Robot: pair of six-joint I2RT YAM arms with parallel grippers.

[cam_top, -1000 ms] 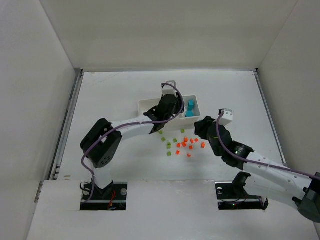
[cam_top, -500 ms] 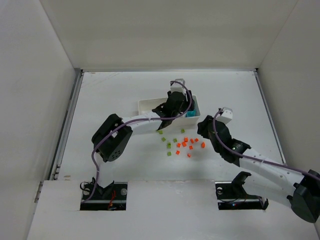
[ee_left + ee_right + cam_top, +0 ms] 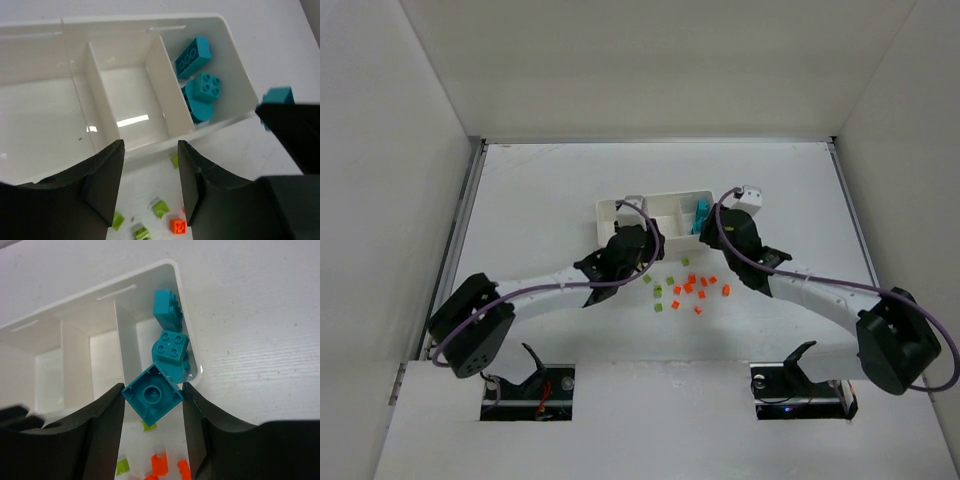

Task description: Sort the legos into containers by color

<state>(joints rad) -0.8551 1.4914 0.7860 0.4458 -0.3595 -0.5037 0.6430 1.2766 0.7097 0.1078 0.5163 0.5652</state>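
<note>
Right hand [image 3: 152, 401]: clamped on one teal brick [image 3: 150, 395], which sits cornerwise between the fingers with its hollow underside toward the wrist camera. It hangs at the 3 o'clock end of the white tray [image 3: 75, 302], near the end compartment where the stored teal bricks [image 3: 200, 90] lie.

Left hand [image 3: 150, 160]: fingers apart, nothing between them. It hovers over the tray's 6 o'clock wall, facing the bare middle compartment. The loose orange and green legos [image 3: 690, 288] lie on the desk [image 3: 540, 180] at 6 o'clock of the tray.

Step in hand, as I judge it: drop the teal brick in with its fellows.

Notes for doing it well:
- The right wrist view puts the brick over the compartment's near rim, while the left wrist view puts it outside the 3 o'clock wall. I cannot tell its height, so the true offset is uncertain.
- Carry it toward 11 o'clock until it is wholly inside the walls.
- Go low before letting go — the stored bricks are piled unevenly and the wall is low, so a high drop may bounce out.
- Part the fingers fully, then lift straight up.
- The hands are near each other — keep the left one over the loose pile.
</note>
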